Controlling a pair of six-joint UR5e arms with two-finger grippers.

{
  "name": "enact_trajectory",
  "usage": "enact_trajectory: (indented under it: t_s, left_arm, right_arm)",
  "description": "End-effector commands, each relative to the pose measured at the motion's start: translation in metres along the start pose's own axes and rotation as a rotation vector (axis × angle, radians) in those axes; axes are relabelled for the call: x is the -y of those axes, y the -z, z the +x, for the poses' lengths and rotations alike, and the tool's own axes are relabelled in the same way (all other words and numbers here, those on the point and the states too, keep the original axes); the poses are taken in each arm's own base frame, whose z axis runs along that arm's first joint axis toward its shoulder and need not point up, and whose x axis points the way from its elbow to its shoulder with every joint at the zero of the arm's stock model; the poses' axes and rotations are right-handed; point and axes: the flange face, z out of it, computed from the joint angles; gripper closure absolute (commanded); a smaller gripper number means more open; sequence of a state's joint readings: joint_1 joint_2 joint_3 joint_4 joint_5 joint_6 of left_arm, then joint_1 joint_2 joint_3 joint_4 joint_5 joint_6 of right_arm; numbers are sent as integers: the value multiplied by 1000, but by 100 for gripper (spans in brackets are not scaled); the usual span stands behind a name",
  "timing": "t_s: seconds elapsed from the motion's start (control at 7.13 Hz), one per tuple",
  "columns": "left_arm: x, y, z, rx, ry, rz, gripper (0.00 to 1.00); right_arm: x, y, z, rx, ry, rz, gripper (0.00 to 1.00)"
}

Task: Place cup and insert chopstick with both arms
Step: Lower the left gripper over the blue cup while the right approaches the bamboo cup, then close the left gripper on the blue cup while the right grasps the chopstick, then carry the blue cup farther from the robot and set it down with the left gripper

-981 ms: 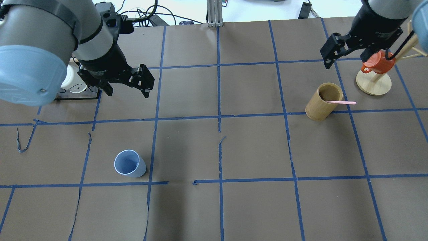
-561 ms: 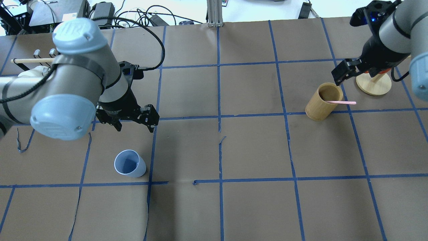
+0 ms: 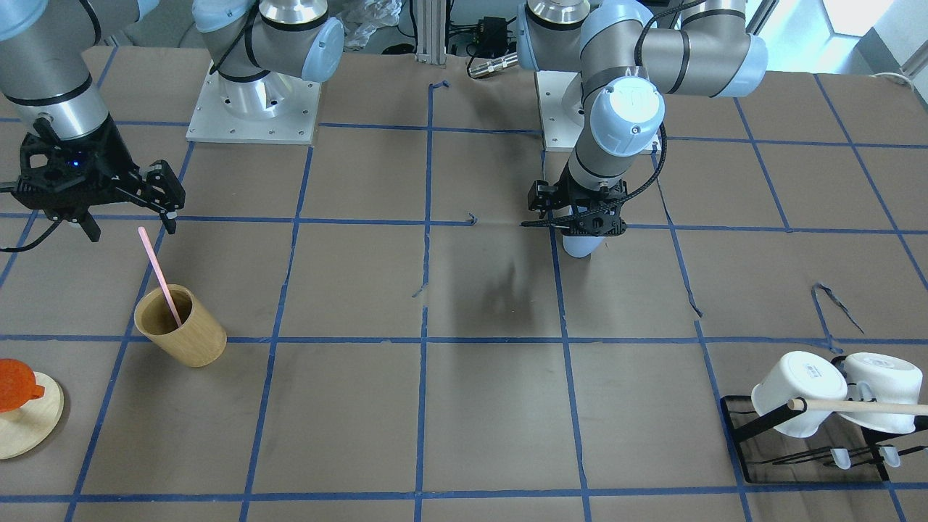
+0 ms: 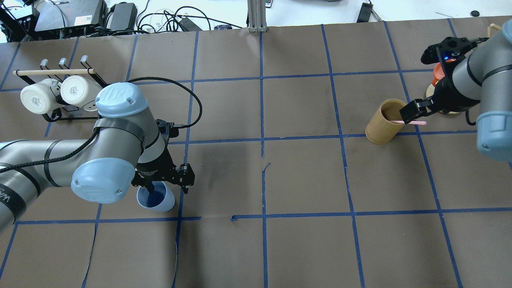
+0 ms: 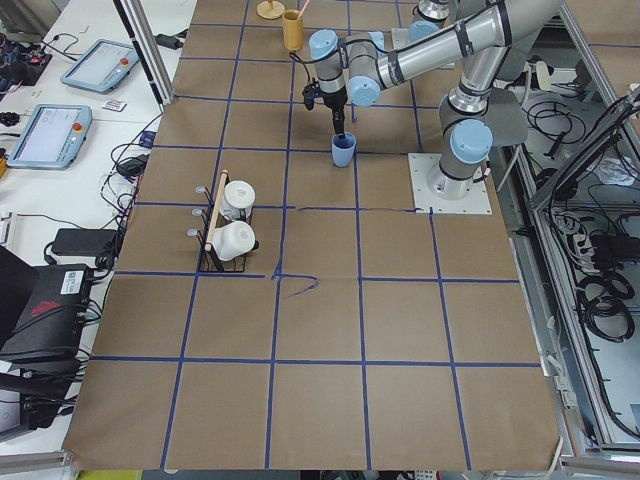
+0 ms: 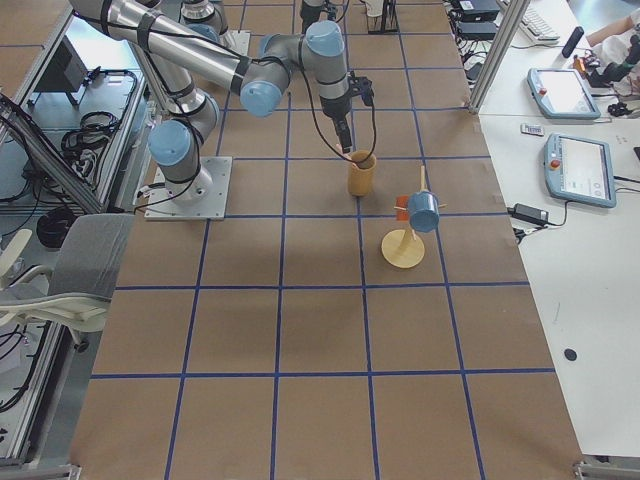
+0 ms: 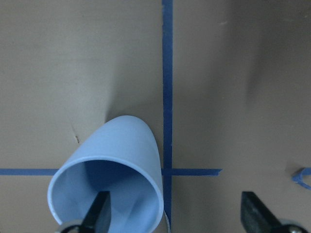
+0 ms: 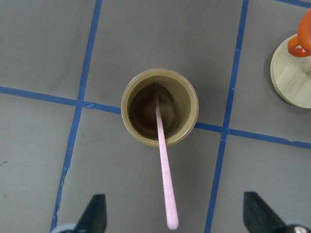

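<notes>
Blue cup [image 4: 158,200] stands open end up on the surface [image 4: 304,176], L-front area, beside a tape crossing. L pincer [image 7: 177,216] is down over it, jaws apart: one finger inside the rim, the other well outside, off the wall.

Pink chopstick [image 8: 163,160] sits in the bamboo holder [image 8: 124,104] on the R side, leaning on the rim w/ its free end poking out. R pincer [image 8: 176,213] hovers above that end, jaws wide apart, nothing held.

Risks (my read):
- L grip is one-wall only. Outer finger has a long way to close, so it may shove the cup sideways before it pinches, and the cup could skid or tip. It looks light.
- One-wall pinch, so the cup may swing or tilt on lift and land crooked.
- Chopstick is thin and slanted. Jaws may close beside it or nick it, so it rolls round the rim or drops deeper.
- Gripped near the tip, it could pivot in the jaws. Dragged out at an angle, it could topple the holder.
- Insert needs the cup placed and steady first. A mistimed arm means a miss or a knocked cup.

Surface: brown paper w/ blue tape grid, tape torn/lifted in spots. Far L: black rack [image 4: 60,116] w/ two white mugs. R edge: wooden stand [image 3: 22,428] w/ orange cup.

Room: cables and power gear behind the surface, tablets on a side bench, alu frame posts, grey chair by the base.
</notes>
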State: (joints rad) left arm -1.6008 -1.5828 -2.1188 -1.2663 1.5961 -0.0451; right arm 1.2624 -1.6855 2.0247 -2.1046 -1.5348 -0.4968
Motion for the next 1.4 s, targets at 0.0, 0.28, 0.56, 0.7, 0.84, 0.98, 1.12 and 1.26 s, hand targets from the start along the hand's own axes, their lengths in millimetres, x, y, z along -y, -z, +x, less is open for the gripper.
enact_trajectory:
  t_s: [0.0, 0.28, 0.56, 0.7, 0.84, 0.98, 1.12, 1.26]
  left_arm:
    - [1, -13, -1, 0, 12, -24, 70]
    - [7, -9, -10, -7, 37, -16, 100]
    - [27, 18, -15, -8, 125, 65, 100]
    - [49, 47, -10, -35, 225, 117, 100]
    - [66, 66, 19, -87, 237, 141, 100]
    - [83, 77, 53, -97, 270, 156, 100]
    - [106, 89, 84, -103, 301, 176, 100]
    - [128, 95, 121, -106, 292, 195, 100]
  right_arm:
    - [-12, -18, 1, 18, -15, -6, 4]
    - [-11, -19, 4, 26, -26, 25, 11]
    - [-8, -21, 7, 16, -31, 45, 18]
    - [-7, -22, 7, 16, -31, 46, 29]
    - [-9, -24, 7, 19, -34, 40, 39]
    - [-10, -25, 6, 21, -36, 38, 44]
    - [-9, -25, 6, 25, -39, 38, 52]
    - [-8, -25, 4, 48, -39, 49, 54]
